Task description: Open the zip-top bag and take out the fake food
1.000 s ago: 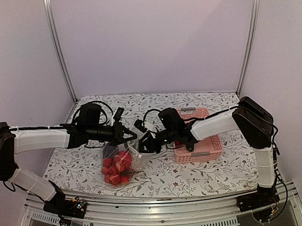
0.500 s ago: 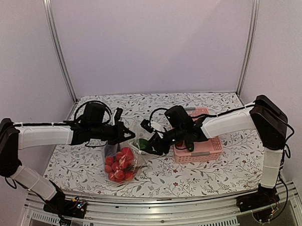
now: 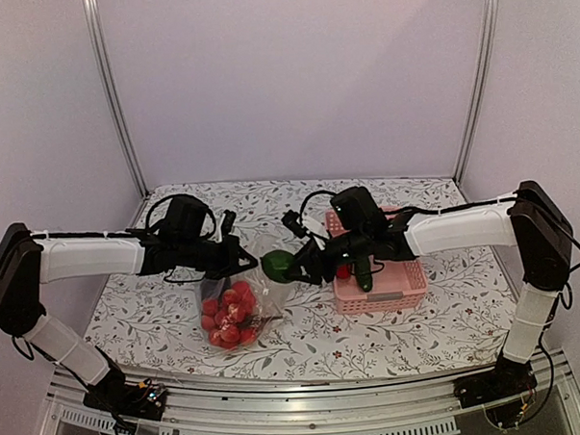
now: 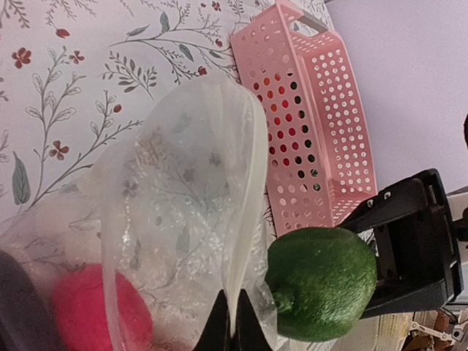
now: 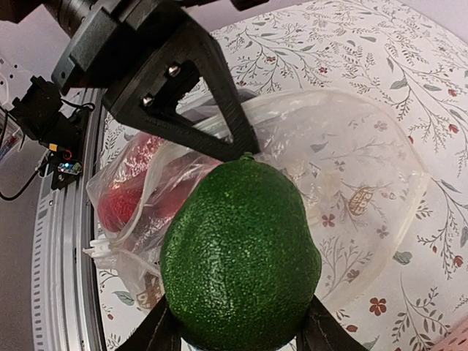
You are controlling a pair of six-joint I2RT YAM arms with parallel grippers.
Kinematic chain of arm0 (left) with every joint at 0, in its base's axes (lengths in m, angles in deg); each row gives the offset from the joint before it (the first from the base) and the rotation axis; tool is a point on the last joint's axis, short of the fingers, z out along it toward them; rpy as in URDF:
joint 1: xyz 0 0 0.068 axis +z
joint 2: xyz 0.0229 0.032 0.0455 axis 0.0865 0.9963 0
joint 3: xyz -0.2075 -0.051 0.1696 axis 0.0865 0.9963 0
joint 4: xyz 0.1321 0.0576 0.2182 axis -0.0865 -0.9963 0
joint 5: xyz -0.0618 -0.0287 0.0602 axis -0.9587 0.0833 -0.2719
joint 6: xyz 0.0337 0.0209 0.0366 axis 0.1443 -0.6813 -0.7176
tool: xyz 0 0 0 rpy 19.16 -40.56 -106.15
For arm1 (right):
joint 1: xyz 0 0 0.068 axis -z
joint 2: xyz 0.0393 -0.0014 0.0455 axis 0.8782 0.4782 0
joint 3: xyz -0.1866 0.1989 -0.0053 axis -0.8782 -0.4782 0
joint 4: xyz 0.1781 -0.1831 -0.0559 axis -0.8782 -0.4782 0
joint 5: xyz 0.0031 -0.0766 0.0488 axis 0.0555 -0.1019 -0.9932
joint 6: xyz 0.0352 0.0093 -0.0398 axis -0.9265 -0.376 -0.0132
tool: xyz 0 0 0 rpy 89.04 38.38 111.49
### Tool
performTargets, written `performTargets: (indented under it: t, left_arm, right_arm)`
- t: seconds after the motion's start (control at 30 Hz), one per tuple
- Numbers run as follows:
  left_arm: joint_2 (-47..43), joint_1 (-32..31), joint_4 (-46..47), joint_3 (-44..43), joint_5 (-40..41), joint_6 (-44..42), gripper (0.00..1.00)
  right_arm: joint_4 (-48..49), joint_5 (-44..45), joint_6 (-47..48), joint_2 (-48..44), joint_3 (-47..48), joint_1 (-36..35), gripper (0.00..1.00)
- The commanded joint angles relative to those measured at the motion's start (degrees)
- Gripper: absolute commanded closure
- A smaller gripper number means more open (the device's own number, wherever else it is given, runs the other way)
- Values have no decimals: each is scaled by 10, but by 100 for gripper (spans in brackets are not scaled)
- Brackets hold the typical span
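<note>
Pink basket [image 3: 385, 298] (food inside) sits near the avocado [image 3: 276, 266].

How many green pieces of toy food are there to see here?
2. One avocado is gripped in the right pincer beside the open bag; one darker green piece lies in the pink basket. Others may be hidden among the red pieces in the bag.

I see a table [image 3: 414, 195] in floral cloth, plain lilac walls [image 3: 294, 82] behind, a metal post [image 3: 111, 90] at each far corner, a metal rail [image 3: 308, 411] along the near edge.
</note>
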Motion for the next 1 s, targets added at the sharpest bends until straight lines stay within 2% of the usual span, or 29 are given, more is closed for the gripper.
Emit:
performTargets:
  t: [0.0, 0.27, 0.4, 0.63, 0.97]
  left_arm:
    - [7, 7, -20, -10, 10, -11, 100]
    - [9, 7, -20, -13, 10, -14, 100]
    - [9, 7, -19, -15, 10, -15, 100]
    - [19, 8, -31, -35, 1, -28, 100]
    - [34, 8, -35, -52, -5, -32, 100]
  right_arm:
    - [12, -14, -31, -31, 25, 33, 62]
    - [33, -28, -96, -66, -4, 84, 62]
    - [22, 18, -117, -115, -38, 124, 62]
    - [-43, 112, -127, -173, -99, 236, 60]
    - [-116, 177, -99, -101, -71, 265, 57]
